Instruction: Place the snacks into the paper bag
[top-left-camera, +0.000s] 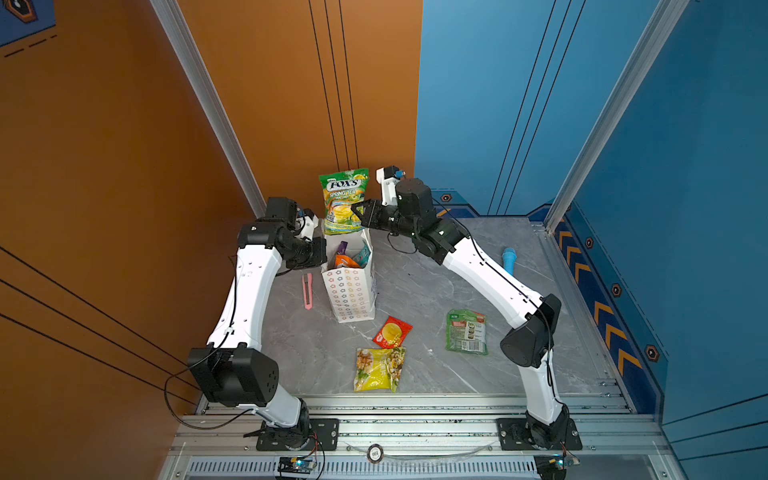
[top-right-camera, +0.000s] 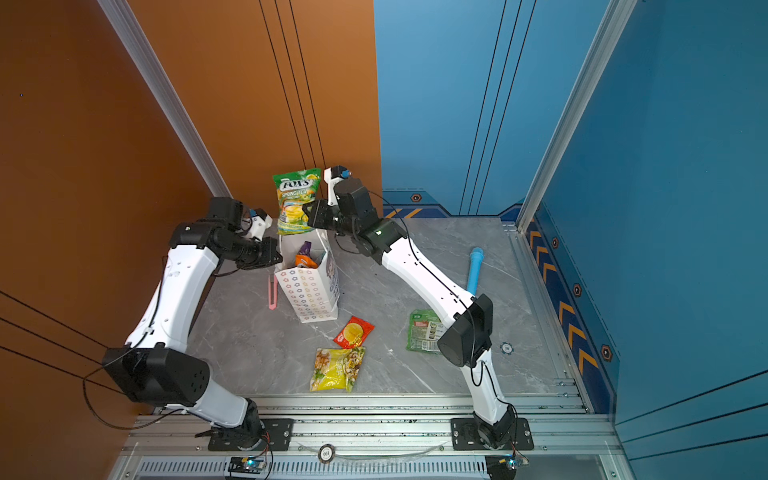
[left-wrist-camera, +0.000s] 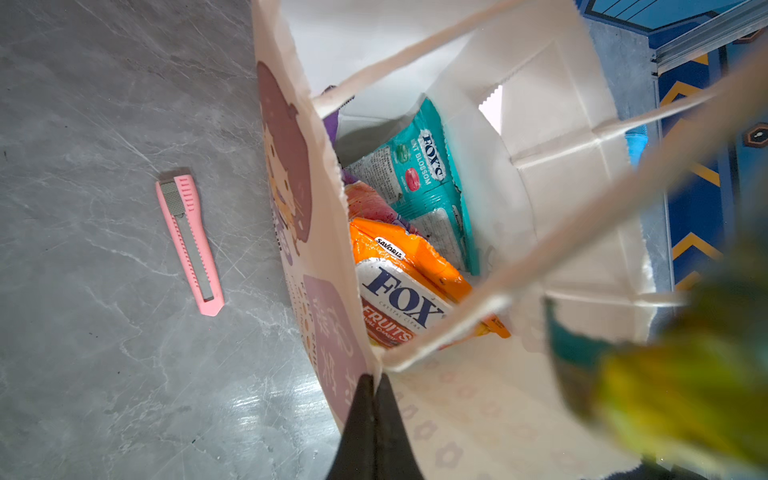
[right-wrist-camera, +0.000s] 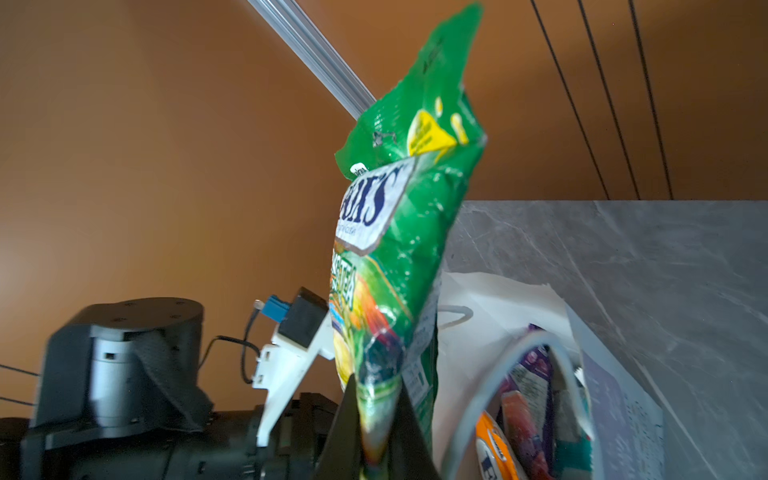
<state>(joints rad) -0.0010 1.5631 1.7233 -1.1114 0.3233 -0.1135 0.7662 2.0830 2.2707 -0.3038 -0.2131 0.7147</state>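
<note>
**Grey marble tabletop: green FOX'S candy packet held over tall white paper bag**

The green packet was gripped at its right edge by the closed right gripper and held upright just above the bag's open mouth. The bag stood toward ten o'clock on the table, its rim clamped by the closed left gripper. An orange packet, a teal packet and a purple packet were seen inside. A small red packet and a yellow packet lay near six o'clock, and a flat green packet at four o'clock. A pink box cutter lay at the bag's nine o'clock.
</note>
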